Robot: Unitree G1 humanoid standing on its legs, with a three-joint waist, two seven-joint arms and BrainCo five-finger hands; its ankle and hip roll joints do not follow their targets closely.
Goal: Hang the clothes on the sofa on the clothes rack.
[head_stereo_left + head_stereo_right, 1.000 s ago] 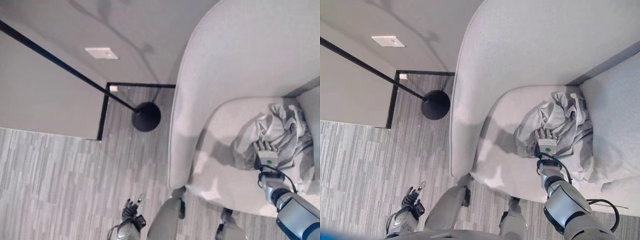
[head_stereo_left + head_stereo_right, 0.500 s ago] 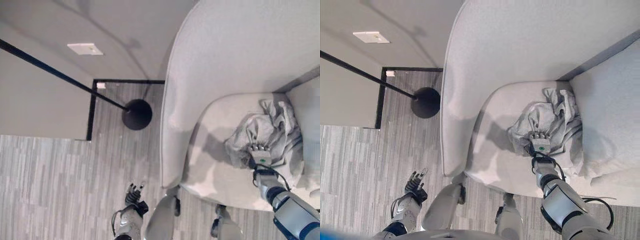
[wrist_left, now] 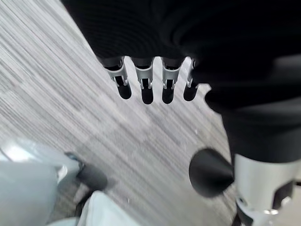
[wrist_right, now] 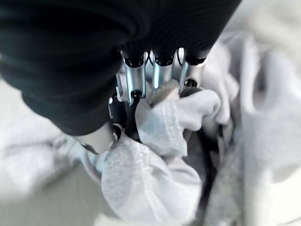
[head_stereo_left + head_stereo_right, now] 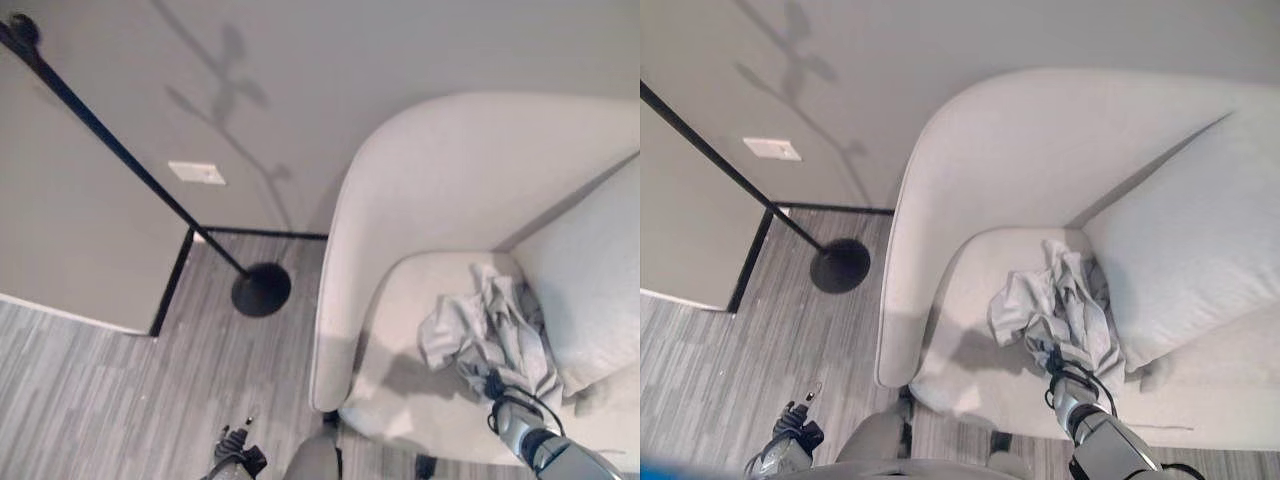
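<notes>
Right hand [image 4: 136, 89] clenched on the garment [image 5: 1055, 305]: fingers [image 4: 162, 70] curled into the grey cloth, a hemmed fold bunched between fingers and thumb, more cloth spilling past the fingertips on all sides. Garment crumpled in a heap on the sofa [image 5: 970, 160] seat, just beside the big cushion [image 5: 1185, 230], touching it at the far edge. Hand buried in the near end of the heap in the eye views, wrist sticking out toward the seat's front edge.

Left hand [image 3: 150, 77] hanging low over the striped floor [image 3: 56, 94], fingers straight and relaxed, thumb apart, nothing between them.

Clothes rack [image 5: 150, 185]: black pole leaning up from a round base on the floor, well apart from both hands.
</notes>
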